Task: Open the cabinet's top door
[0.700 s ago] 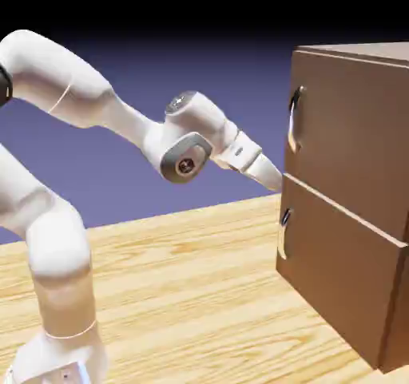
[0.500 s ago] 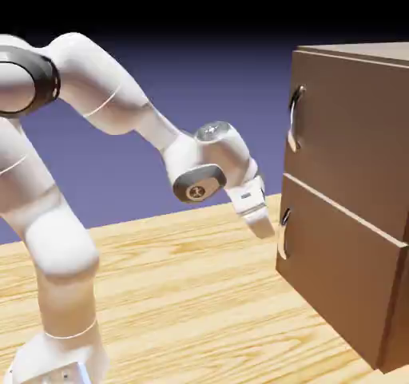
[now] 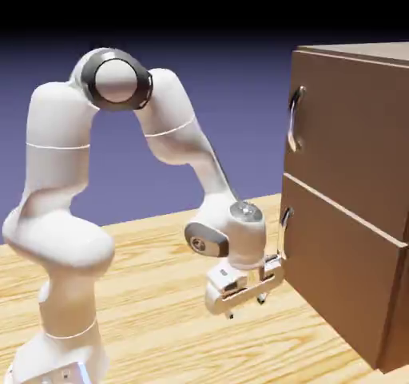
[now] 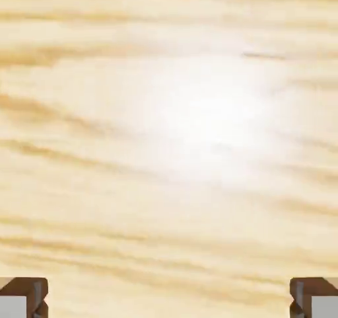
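Gripper (image 3: 246,306) low near table (image 3: 160,294), pointing down, jaws wide apart, empty. Top door (image 3: 351,135) handle (image 3: 295,119) well above, toward cabinet (image 3: 359,294) at right; long axis vertical.

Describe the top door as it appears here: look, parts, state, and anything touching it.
The top door is the upper, taller front panel of the cabinet, plain brown and wood-like. A curved grey metal handle stands upright near its left edge. It looks shut, flush with the front. Nothing touches it: the open end effector points down at the table, well below.
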Motion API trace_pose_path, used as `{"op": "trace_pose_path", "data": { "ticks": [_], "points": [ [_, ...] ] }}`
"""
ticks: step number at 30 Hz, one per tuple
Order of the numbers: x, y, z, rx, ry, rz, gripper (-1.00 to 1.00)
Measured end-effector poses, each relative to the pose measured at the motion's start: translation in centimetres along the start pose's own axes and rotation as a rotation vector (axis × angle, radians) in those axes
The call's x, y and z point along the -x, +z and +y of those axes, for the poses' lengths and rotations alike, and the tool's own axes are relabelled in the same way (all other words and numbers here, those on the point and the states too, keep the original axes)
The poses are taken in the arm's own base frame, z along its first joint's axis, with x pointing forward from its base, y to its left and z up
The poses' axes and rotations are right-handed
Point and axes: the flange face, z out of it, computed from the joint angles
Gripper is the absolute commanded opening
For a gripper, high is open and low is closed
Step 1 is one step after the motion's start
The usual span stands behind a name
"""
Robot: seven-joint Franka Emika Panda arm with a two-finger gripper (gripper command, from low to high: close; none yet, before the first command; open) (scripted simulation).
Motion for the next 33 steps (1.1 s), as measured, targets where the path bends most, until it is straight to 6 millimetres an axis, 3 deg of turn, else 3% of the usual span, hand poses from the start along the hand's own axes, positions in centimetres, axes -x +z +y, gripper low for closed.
{"op": "trace_pose_path", "data": {
  "ticks": [4,8,12,16,20,25,29,33],
  "points": [
    [-2.4,1.3,-1.1,-0.048,0.279,0.061,0.0],
    [-4.2,1.2,-2.5,-0.147,0.54,0.078,0.0],
    [-4.9,-0.4,-4.1,-0.276,0.776,0.032,0.0],
    [-4.4,-3.3,-5.6,-0.412,0.978,-0.089,0.0],
    [-2.5,-7.2,-6.4,-0.524,1.139,-0.287,0.0],
    [1.7,-13.2,-6.0,-0.585,1.267,-0.628,0.0],
    [6.1,-18.7,-3.7,-0.537,1.303,-0.946,0.0],
    [10.9,-24.4,0.6,-0.386,1.274,-1.267,0.0]
  ]
}}
